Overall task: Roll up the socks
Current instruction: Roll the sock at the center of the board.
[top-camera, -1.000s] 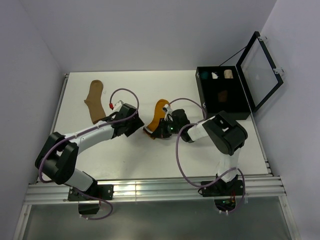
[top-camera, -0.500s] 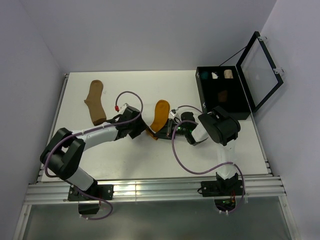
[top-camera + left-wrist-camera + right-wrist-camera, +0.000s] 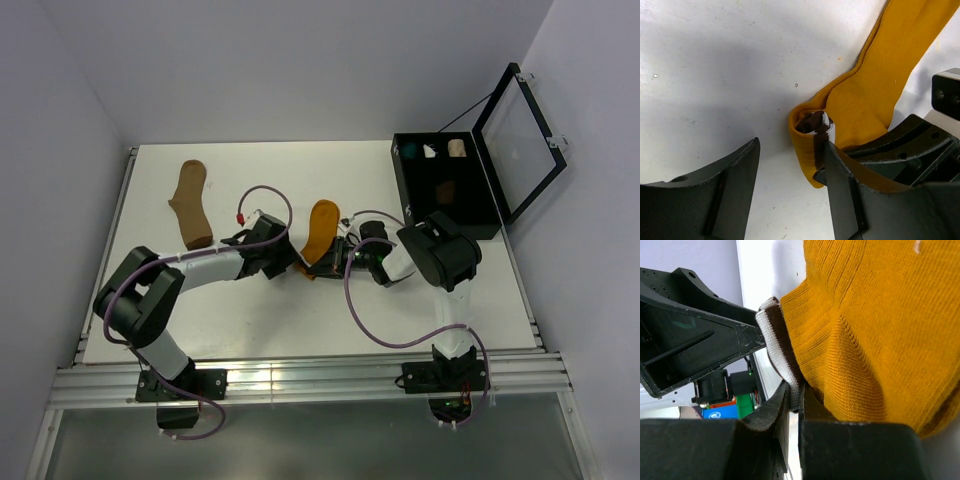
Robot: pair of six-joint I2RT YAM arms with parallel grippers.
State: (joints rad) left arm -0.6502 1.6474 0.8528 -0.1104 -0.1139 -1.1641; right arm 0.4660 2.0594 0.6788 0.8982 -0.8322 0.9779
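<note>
A mustard-orange sock lies mid-table, its toe pointing away and its brown-and-white striped cuff folded over at the near end. My right gripper is shut on that cuff's striped edge, low on the table in the top view. My left gripper stands open just left of the cuff, and its right finger rests against the folded edge. A tan-brown sock lies flat at the far left, away from both grippers.
A black case stands at the back right with its clear lid raised. Small teal, white and cream bundles sit in its back row. The table's edges run along a frame rail in front.
My left gripper has slid right up to the sock's cuff, its jaws a little narrower. The right gripper turned in place, keeping its grip, and the sock now lies flatter.
</note>
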